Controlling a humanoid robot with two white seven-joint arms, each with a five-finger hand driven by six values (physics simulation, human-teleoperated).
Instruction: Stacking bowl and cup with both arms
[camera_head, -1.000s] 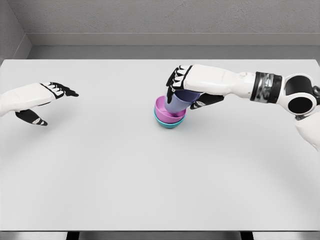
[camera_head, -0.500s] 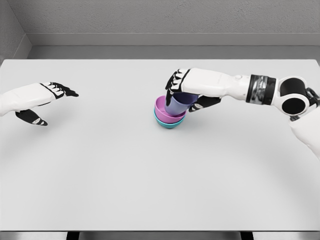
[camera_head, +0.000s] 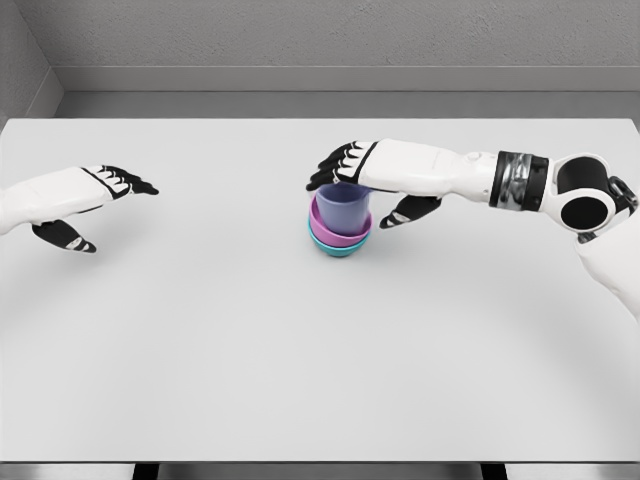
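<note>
Two bowls (camera_head: 338, 238) sit nested under the right hand (camera_head: 372, 182), a cup (camera_head: 341, 209) upright in them. Its fingers are spread, holding nothing; the left hand (camera_head: 75, 195) hovers open, well apart. No writing shows.

Both arms: smooth white shells. Left robot hand (camera_head: 80, 200): white back, black fingers with white knuckle marks. Right robot hand (camera_head: 372, 185): same white-and-black scheme. Right forearm carries a glossy black-and-grey wrist band, then a rounded white joint housing with a black circular cap.
</note>
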